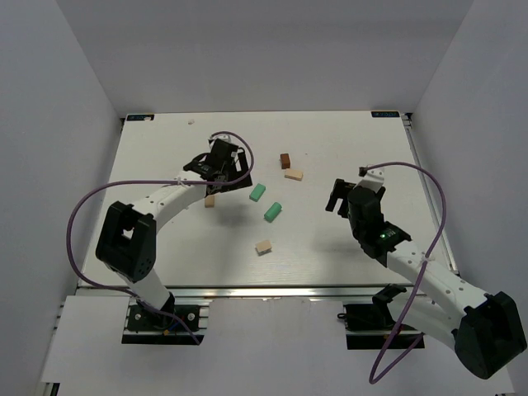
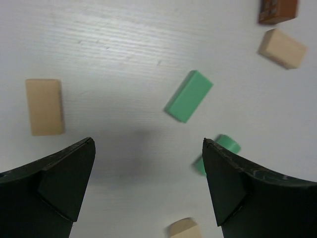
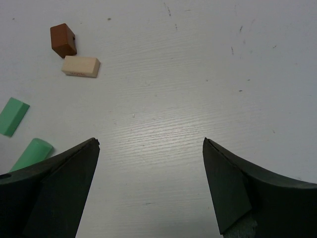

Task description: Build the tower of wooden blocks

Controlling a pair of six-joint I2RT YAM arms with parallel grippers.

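Left hand [image 2: 148,143]: fingers wide apart, nothing held, hanging above the tabletop [image 2: 124,44]. Right hand [image 3: 151,141]: also spread and empty, off to the right of the blocks. No tower yet; all six blocks lie singly, none stacked.

Closest to me, nearest tan block [image 1: 263,247], on its own. Beyond it, near green block [image 1: 273,211]; one end looks rounded, so a pinch on that curve could let it squirt out or twist. Left tan block [image 1: 209,200] lies close by my left arm. Far green block [image 1: 258,191] lies skewed to my left fingers; closing without squaring up would likely spin it away. Farthest, far tan block [image 1: 294,174] and brown cube [image 1: 285,160] sit just beside each other, maybe touching at a corner; taking one risks shoving the other.

Judgement: pieces small and light, tabletop smooth, so any off-centre squeeze skids them. A six-high column on so narrow a footing compounds every small offset; an uneven release could drag the top piece and fell the lot. Both arms reaching into the middle could clash
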